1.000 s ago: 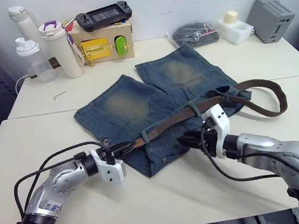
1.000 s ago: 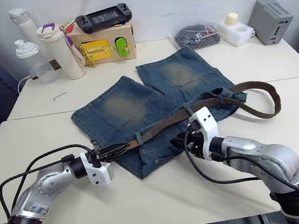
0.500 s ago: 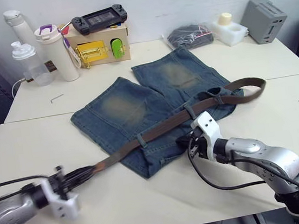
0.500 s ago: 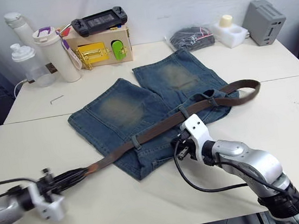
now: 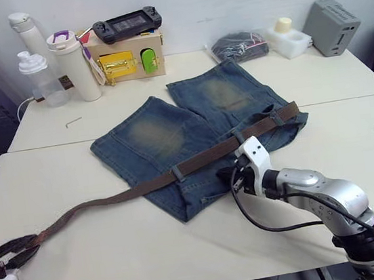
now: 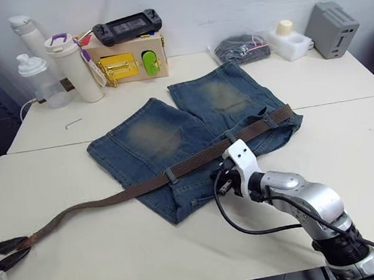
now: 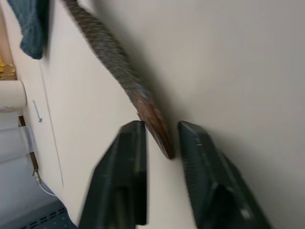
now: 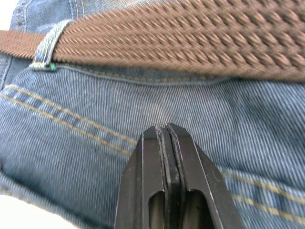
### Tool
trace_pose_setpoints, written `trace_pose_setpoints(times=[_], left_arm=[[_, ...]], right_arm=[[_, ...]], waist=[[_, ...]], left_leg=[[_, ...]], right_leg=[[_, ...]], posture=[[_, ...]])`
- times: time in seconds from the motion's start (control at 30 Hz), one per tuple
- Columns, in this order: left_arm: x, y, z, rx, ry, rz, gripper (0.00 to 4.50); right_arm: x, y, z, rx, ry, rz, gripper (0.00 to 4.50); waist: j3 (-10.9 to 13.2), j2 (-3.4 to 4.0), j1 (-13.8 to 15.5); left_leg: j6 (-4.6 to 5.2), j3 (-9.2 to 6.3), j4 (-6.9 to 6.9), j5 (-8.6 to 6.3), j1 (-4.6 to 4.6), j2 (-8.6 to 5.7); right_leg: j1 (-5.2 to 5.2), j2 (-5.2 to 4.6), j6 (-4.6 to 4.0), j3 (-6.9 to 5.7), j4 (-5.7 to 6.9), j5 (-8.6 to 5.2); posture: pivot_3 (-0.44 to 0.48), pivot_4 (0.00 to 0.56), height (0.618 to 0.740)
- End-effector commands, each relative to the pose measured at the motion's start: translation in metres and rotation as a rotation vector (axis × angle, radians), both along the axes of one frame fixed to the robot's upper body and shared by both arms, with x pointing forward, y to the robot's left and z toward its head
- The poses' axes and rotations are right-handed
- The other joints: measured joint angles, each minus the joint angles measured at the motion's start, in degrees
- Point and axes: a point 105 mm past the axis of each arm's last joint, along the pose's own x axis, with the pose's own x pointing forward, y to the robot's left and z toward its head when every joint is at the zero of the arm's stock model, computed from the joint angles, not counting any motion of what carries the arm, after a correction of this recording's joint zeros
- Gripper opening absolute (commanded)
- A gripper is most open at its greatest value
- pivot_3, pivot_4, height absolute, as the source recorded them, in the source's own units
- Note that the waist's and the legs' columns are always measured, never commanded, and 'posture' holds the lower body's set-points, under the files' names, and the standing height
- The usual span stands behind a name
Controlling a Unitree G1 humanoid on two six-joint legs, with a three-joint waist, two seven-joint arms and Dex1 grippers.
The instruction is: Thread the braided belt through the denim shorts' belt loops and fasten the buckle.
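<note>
The denim shorts [image 5: 171, 125] lie flat mid-table with the waistband toward me. The braided belt [image 5: 209, 154] runs through three belt loops [image 5: 176, 174] along the waistband, and its long tail [image 5: 86, 208] trails left across the bare table. My left gripper [image 5: 26, 245] sits at the table's near left edge, open, with the belt's tip [image 7: 159, 136] between its fingers. My right gripper [image 5: 227, 175] is shut, its tips pressed on the denim just below the belt [image 8: 190, 43], beside a loop [image 8: 50, 47]. I cannot make out the buckle.
At the back left stand two bottles [image 5: 75, 65], a clear shaker [image 5: 40, 79] and a wooden box [image 5: 129, 55] with a yellow latch and a game controller on top. A black pouch [image 5: 237, 44], white foam block [image 5: 290, 35] and grey box [image 5: 330, 25] sit at the back right.
My left gripper swept far left with the belt's tip, drawing the belt through the loops. The slack loop at the right is gone. The left fingers now stand apart. The right gripper stayed on the denim.
</note>
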Motion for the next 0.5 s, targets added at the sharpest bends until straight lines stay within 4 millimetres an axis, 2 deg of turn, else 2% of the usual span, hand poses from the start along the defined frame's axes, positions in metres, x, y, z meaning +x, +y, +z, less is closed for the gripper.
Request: trace_pose_setpoints(times=[0.03,0.07,0.13,0.23,0.27,0.3,0.37,0.43,0.5], left_arm=[[0.026,-0.050,0.027,-0.190,-0.085,-0.106,3.25],[0.030,-0.062,0.032,-0.241,-0.075,-0.118,3.67],[0.035,-0.095,0.040,-0.398,0.020,-0.133,4.50],[0.032,-0.147,0.047,-0.595,0.206,-0.181,4.50],[0.031,-0.158,0.048,-0.643,0.255,-0.187,4.50],[0.030,-0.165,0.049,-0.672,0.288,-0.185,4.50],[0.024,-0.193,0.045,-0.733,0.399,-0.235,4.50],[0.021,-0.214,0.042,-0.767,0.474,-0.285,4.50],[0.025,-0.227,0.041,-0.808,0.505,-0.315,4.50]], right_arm=[[0.002,-0.002,-0.005,-0.012,0.024,-0.009,0.00],[0.003,-0.003,-0.004,-0.014,0.022,-0.010,0.00],[0.005,-0.006,-0.003,-0.025,0.014,-0.016,0.68],[0.007,-0.011,0.003,-0.007,0.006,-0.023,1.73],[0.006,-0.013,0.008,0.018,0.003,-0.014,2.31],[0.005,-0.014,0.012,0.034,0.001,-0.007,2.67],[0.005,-0.029,0.032,0.083,-0.027,0.001,3.68],[-0.002,-0.043,0.056,0.117,-0.069,0.063,4.46],[-0.009,-0.055,0.078,0.152,-0.097,0.129,4.46]], waist=[[0.1,-0.07,0.4],[0.1,0.00,0.3],[0.2,-0.01,0.2],[0.2,-0.02,0.1],[0.3,0.10,0.1],[0.3,0.16,0.1],[0.4,0.24,0.2],[0.7,0.59,0.7],[1.0,0.71,1.1]], left_leg=[[0.01,-0.06,0.15,-0.06,-0.04,0.00],[0.00,-0.25,0.48,-0.12,-0.28,0.00],[-0.05,-0.59,1.13,-0.29,-0.81,0.00],[0.01,-0.70,1.35,-0.42,-0.89,0.02],[0.06,-0.68,1.40,-0.45,-0.89,0.02],[0.09,-0.61,1.41,-0.46,-0.89,0.00],[0.10,-0.54,1.41,-0.47,-0.94,0.00],[0.15,-0.53,1.50,-0.47,-1.03,-0.03],[0.24,-0.51,1.59,-0.48,-1.12,-0.21]], right_leg=[[0.00,0.02,0.00,-0.02,0.04,0.00],[-0.07,0.08,-0.01,-0.08,0.15,0.00],[-0.29,0.32,-0.01,-0.08,0.36,0.00],[-0.21,0.37,-0.02,-0.04,0.36,0.00],[-0.14,0.39,-0.03,0.00,0.30,-0.01],[-0.12,0.39,-0.03,0.05,0.25,-0.01],[0.03,0.37,-0.03,0.06,0.26,-0.01],[0.06,0.36,-0.03,0.05,0.21,-0.01],[0.04,0.29,-0.03,0.09,0.24,-0.01]], posture=[[0.000,0.150,0.645],[0.000,0.150,0.645],[0.000,0.150,0.645],[0.000,0.150,0.645],[0.000,0.150,0.645],[0.000,0.150,0.645],[0.000,0.150,0.645],[0.000,0.150,0.645],[0.000,0.150,0.645]])
